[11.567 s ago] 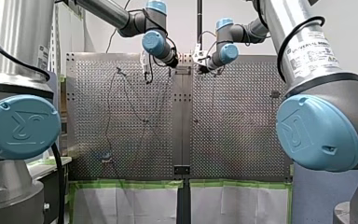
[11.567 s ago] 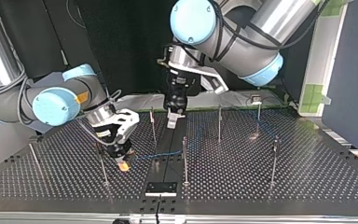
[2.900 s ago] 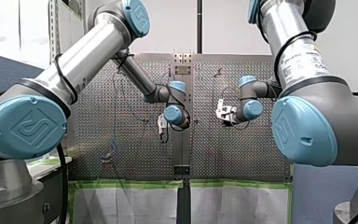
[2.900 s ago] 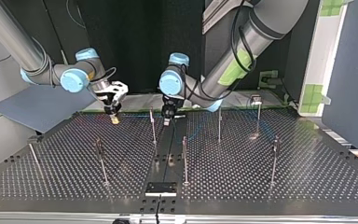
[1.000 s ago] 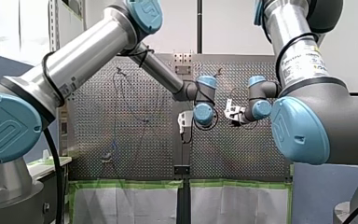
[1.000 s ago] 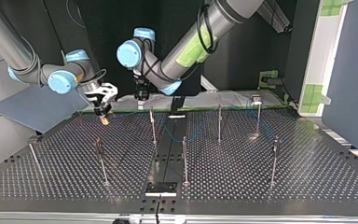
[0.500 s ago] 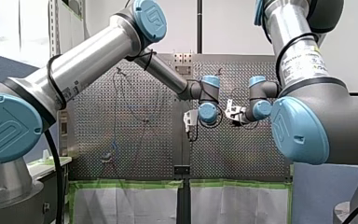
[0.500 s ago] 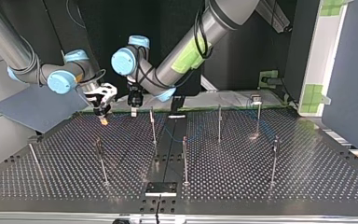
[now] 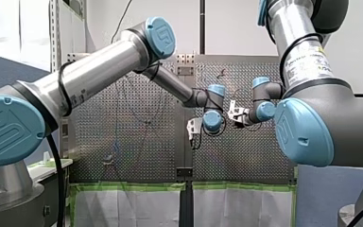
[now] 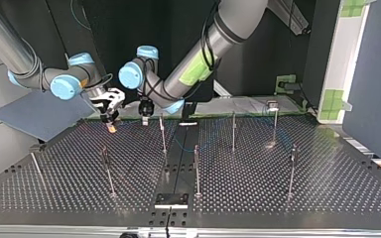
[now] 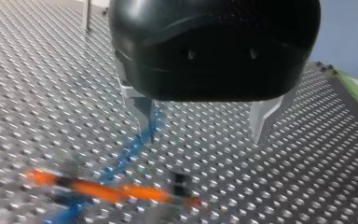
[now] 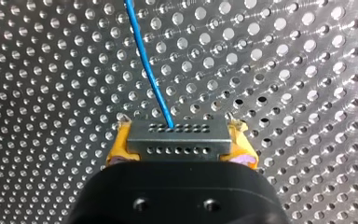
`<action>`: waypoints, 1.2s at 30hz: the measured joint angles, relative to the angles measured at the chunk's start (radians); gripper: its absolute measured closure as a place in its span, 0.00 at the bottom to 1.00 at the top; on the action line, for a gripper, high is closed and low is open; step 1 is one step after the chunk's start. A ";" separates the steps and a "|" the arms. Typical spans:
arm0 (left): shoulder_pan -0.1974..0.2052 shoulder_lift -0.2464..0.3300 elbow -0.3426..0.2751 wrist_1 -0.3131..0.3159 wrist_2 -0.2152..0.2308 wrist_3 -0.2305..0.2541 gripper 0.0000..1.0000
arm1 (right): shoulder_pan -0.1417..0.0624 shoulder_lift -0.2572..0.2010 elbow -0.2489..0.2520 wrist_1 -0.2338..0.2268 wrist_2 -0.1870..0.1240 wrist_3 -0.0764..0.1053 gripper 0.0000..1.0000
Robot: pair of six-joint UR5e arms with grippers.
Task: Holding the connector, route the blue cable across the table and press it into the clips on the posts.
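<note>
Connector (image 12: 177, 140) pinched in right gripper's (image 12: 179, 134) two yellow pads (image 12: 118, 145), back-left of table (image 10: 327, 183) in top view, one blue cable (image 12: 147, 70) running off it. Left gripper (image 11: 201, 133) close by, two metal fingers (image 11: 262, 119) spread wide, cable beside one. Seven posts (image 10: 196, 166) counted.

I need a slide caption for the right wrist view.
Right claw clamps the grey connector, blue cable running ahead over the perforated table.

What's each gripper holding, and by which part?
Right gripper: connector, pinched at its two short ends by yellow pads. Left gripper: open, holding nothing.
</note>
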 joint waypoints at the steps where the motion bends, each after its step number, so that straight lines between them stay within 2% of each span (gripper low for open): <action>1: 0.000 -0.010 0.011 -0.009 -0.001 -0.002 0.00 | 0.000 0.000 0.000 0.000 -0.001 0.000 1.00; 7: 0.001 -0.060 0.061 -0.022 -0.010 -0.009 0.00 | -0.001 0.000 0.000 -0.001 -0.002 0.000 1.00; 12: -0.003 -0.076 0.105 -0.024 -0.024 -0.010 0.00 | -0.001 0.000 -0.001 -0.002 -0.002 0.000 1.00; 13: -0.005 -0.077 0.115 -0.024 -0.031 -0.009 0.17 | 0.000 0.000 -0.001 -0.002 -0.002 -0.001 1.00; 14: -0.007 -0.078 0.123 -0.024 -0.036 -0.009 0.17 | 0.000 0.000 -0.001 -0.002 -0.003 -0.001 1.00; 15: -0.008 -0.078 0.131 -0.024 -0.040 -0.008 0.32 | 0.000 0.000 -0.001 -0.001 -0.003 -0.001 1.00; 16: -0.010 -0.078 0.140 -0.023 -0.046 -0.006 0.55 | -0.001 0.000 -0.001 -0.001 -0.003 -0.001 1.00; 17: -0.011 -0.078 0.147 -0.023 -0.050 -0.004 0.55 | -0.001 0.000 -0.001 -0.001 -0.003 -0.001 1.00; 18: -0.013 -0.078 0.153 -0.022 -0.054 -0.002 0.70 | -0.001 0.000 -0.001 -0.001 -0.003 -0.001 1.00; 19: -0.015 -0.077 0.159 -0.020 -0.061 -0.001 0.90 | 0.000 0.000 -0.001 -0.001 -0.003 -0.001 1.00; 20: -0.017 -0.077 0.163 -0.018 -0.068 0.000 0.90 | 0.000 0.000 -0.001 0.000 -0.003 -0.001 1.00; 21: -0.019 -0.077 0.165 -0.016 -0.075 0.000 1.00 | -0.001 0.000 -0.001 0.000 -0.003 0.000 1.00; 27: -0.028 -0.077 0.169 -0.012 -0.120 -0.007 1.00 | -0.004 0.000 -0.002 0.000 -0.005 0.003 1.00; 36: -0.037 -0.073 0.170 -0.058 -0.155 -0.023 1.00 | -0.009 -0.005 -0.022 0.018 -0.006 -0.002 1.00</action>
